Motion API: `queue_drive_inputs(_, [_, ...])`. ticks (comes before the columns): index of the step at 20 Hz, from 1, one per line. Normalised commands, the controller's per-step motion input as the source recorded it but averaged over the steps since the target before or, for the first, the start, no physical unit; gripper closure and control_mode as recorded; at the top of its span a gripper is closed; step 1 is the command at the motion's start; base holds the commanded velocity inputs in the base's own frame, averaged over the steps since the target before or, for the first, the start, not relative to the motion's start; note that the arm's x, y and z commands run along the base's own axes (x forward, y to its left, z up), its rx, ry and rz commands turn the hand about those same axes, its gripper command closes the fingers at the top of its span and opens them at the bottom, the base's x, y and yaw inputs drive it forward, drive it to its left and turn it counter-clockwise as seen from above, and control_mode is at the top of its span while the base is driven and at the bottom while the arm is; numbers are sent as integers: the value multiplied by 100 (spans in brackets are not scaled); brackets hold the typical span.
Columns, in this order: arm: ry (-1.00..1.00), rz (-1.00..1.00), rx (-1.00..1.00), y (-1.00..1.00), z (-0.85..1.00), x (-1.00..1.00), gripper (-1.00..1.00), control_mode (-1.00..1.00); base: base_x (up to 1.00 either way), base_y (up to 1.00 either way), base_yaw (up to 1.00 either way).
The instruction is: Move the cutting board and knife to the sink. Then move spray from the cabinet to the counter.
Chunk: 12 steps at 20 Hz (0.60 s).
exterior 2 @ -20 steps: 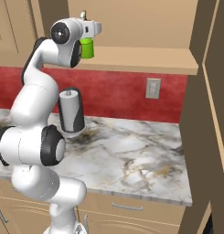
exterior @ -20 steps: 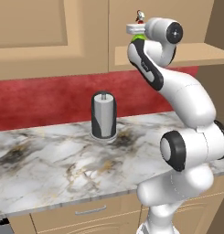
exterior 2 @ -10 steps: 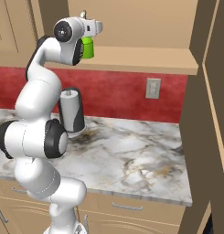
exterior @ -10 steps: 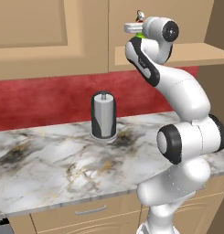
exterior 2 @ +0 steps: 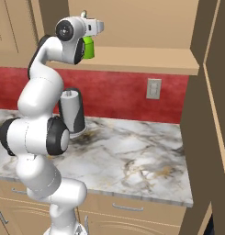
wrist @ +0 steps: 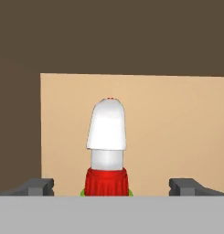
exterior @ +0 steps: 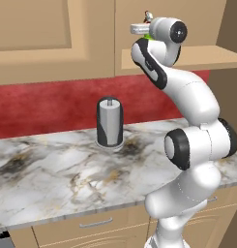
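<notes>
The spray [exterior 2: 89, 47] is a yellow-green bottle that stands on the open cabinet shelf [exterior 2: 146, 59]. In the hand view its white nozzle and red collar [wrist: 106, 180] rise midway between my two dark fingertips [wrist: 40, 186]. My gripper [exterior 2: 93, 27] is up at the shelf, level with the bottle's top, and stands open on either side of the bottle without touching it. From the left, the gripper [exterior: 138, 29] hides most of the spray [exterior: 147, 36]. The marble counter [exterior: 52, 179] lies below. The cutting board, knife and sink are out of view.
A grey paper-towel roll [exterior: 110, 122] stands on the counter [exterior 2: 132, 156] by the red backsplash, under the shelf [exterior: 207, 55]. Closed wooden cabinet doors are to the left. A tall wooden panel [exterior 2: 215, 114] bounds the counter's right end. A wall outlet [exterior 2: 153, 88] is set in the backsplash.
The arm's lower links and elbow have swung a little while the hand stays at the spray on the shelf. The jaws remain wide.
</notes>
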Motion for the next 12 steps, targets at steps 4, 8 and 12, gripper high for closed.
queue_drive_inputs(4, [0, 0, 0, 0, 0, 0, -100, -100, 0, 0, 0])
queue_drive_inputs(8, [0, 0, 0, 0, 0, 0, -100, -100, 0, 0, 0])
queue_drive_inputs(12, [0, 0, 0, 0, 0, 0, -100, -100, 0, 0, 0])
